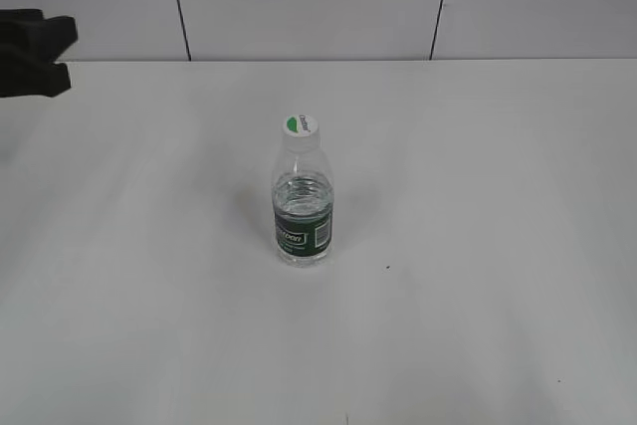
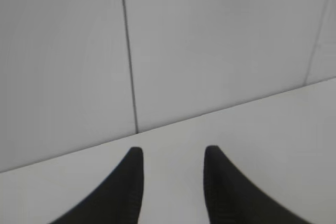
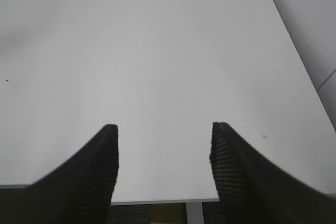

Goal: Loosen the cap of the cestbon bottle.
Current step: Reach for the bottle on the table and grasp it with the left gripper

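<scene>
Nothing done yet: cestbon bottle (image 1: 303,208) stands upright mid-table (image 1: 478,246), cap (image 1: 298,125) on, untouched; left pincer (image 2: 170,153) & right pincer (image 3: 164,129) both apart, empty, well away—you've approach, grip, twist left.

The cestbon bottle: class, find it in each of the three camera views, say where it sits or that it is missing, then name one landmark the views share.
Exterior view: the cestbon bottle stands upright near the centre of the white table, its cap on.
Left wrist view: not in it; only the open left gripper, table and wall.
Right wrist view: not in it; only the open right gripper over bare table.
Shared landmark: the white table.
</scene>
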`<state>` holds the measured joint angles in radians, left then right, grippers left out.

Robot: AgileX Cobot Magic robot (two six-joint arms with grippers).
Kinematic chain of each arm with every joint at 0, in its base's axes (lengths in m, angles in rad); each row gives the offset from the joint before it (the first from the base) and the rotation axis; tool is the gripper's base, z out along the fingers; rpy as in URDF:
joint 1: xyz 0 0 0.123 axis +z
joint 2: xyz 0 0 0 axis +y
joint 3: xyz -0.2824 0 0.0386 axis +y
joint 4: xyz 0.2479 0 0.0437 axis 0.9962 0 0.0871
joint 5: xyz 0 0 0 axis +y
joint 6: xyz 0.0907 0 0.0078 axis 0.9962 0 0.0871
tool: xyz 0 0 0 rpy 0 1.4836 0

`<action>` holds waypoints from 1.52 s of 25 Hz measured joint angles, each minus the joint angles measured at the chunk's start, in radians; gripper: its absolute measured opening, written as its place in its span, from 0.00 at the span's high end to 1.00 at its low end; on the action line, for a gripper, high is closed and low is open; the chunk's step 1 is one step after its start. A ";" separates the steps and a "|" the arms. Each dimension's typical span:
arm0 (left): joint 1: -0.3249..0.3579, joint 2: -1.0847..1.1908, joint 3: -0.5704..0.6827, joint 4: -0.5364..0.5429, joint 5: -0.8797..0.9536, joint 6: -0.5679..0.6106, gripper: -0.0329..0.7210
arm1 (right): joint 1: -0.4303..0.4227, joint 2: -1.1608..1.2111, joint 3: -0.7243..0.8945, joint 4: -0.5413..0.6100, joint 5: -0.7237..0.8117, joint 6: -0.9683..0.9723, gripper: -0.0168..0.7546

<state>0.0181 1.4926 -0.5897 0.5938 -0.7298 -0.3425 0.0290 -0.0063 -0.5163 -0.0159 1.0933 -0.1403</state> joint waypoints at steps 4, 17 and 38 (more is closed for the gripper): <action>0.011 0.101 0.000 0.191 -0.173 -0.103 0.63 | 0.000 0.000 0.000 0.000 0.000 0.000 0.42; 0.062 0.317 -0.007 0.780 -0.402 -0.208 0.63 | 0.000 0.000 0.000 0.000 0.000 0.000 0.42; 0.014 0.398 -0.081 0.859 -0.407 -0.214 0.34 | 0.000 0.000 0.000 0.000 0.000 0.000 0.42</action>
<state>0.0324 1.8907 -0.6708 1.4531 -1.1372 -0.5565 0.0290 -0.0063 -0.5163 -0.0159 1.0933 -0.1403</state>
